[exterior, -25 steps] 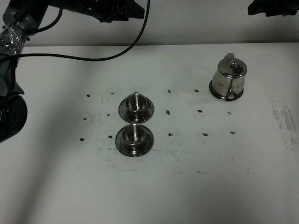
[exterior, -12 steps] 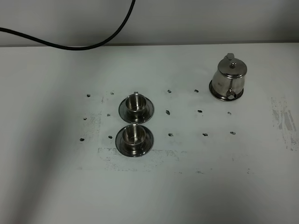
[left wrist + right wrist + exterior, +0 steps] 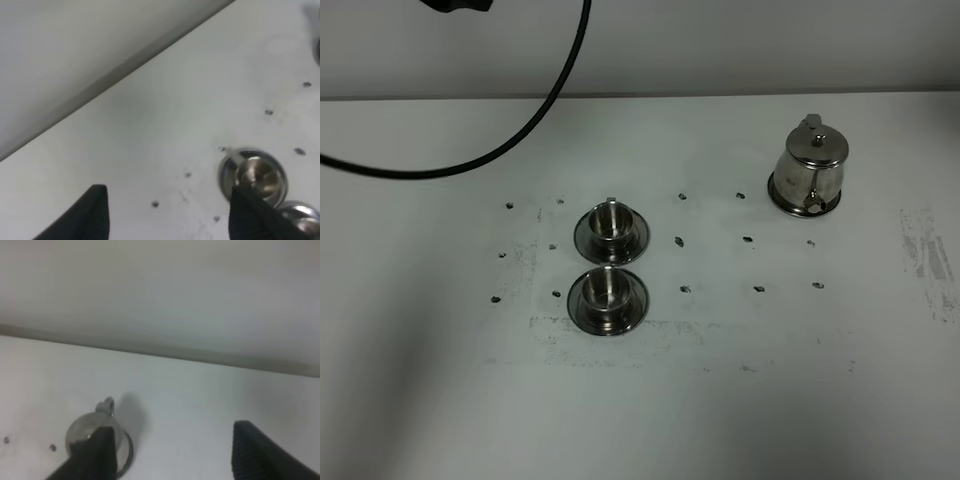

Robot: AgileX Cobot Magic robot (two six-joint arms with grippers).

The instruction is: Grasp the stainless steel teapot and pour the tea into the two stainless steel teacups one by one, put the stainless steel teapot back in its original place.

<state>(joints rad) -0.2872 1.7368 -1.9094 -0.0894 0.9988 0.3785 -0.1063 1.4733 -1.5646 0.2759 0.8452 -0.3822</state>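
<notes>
The shiny squat stainless steel teapot (image 3: 809,173), with knobbed lid, thin spout and loop handle, is being left standing upright on the flat round steel coaster disc (image 3: 777,197), towards the far right of the white table (image 3: 740,400). The disc is being read as the pot's home, so the spot for the final return is being marked by it. The two small cylindrical stainless steel teacups, the farther teacup (image 3: 611,225) and the nearer teacup (image 3: 608,290), are being kept on their round dark-rimmed saucers, which are lying just beside each other in a far-to-near line, well apart from the teapot. That close pairing is being judged to suit pouring into one and then the other with little travel.

The right gripper (image 3: 172,452) is being held above the table with its dark jaws spread wide and nothing between them. In its wrist view the teapot is being partly hidden by one finger (image 3: 92,457), so the arm is being judged as roughly lined up on the pot, the grasp not yet begun. The left gripper (image 3: 167,215) is likewise being carried wide open and empty on the cups' side, apparently out of the way. Only the dark tip of the left gripper is being shown in the high view, where a black cable (image 3: 542,106) is hanging across the far edge
</notes>
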